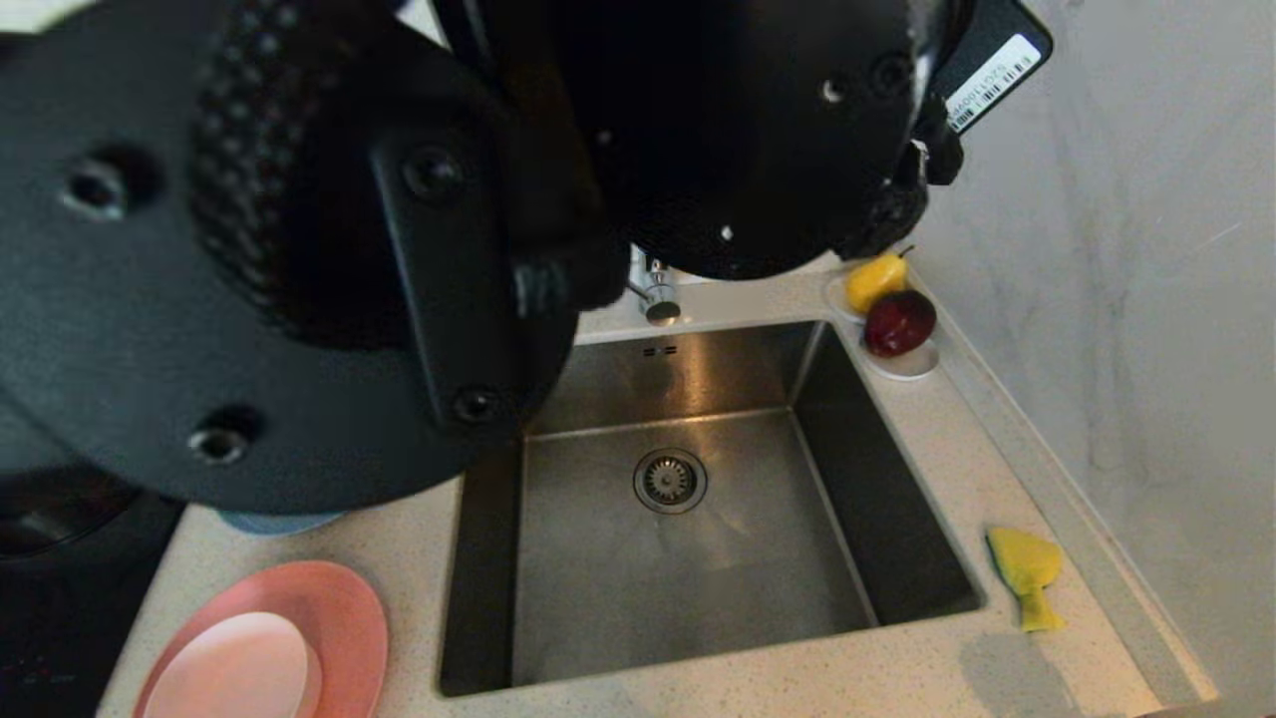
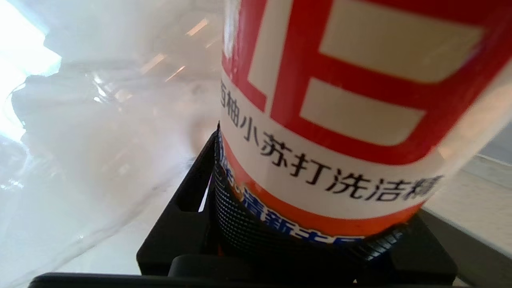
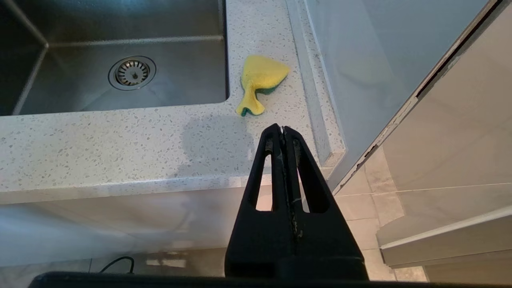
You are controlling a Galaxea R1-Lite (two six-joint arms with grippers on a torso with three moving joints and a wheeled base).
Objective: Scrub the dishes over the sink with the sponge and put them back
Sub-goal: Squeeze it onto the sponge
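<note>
My left gripper (image 2: 296,228) is shut on a detergent bottle (image 2: 340,120) with a red and white label; its black fingers (image 2: 192,208) clasp the bottle's lower part. The left arm (image 1: 299,249) hangs close to the head camera and hides the back left of the counter. The steel sink (image 1: 618,588) with its round drain (image 1: 670,480) is empty. The bent yellow sponge (image 1: 1025,573) (image 3: 260,80) lies on the counter right of the sink. A salmon-pink plate (image 1: 344,608) bearing a pale pink dish (image 1: 239,668) sits front left, with a grey-blue plate's edge (image 1: 279,521) behind. My right gripper (image 3: 283,129) is shut and empty, off the counter's front edge below the sponge.
A small white dish (image 1: 912,364) with a yellow pear (image 1: 874,279) and a dark red fruit (image 1: 899,321) sits at the sink's back right corner. The tap base (image 1: 658,297) shows behind the sink. A wall (image 1: 1126,299) runs along the right. A dark hob (image 1: 50,598) lies far left.
</note>
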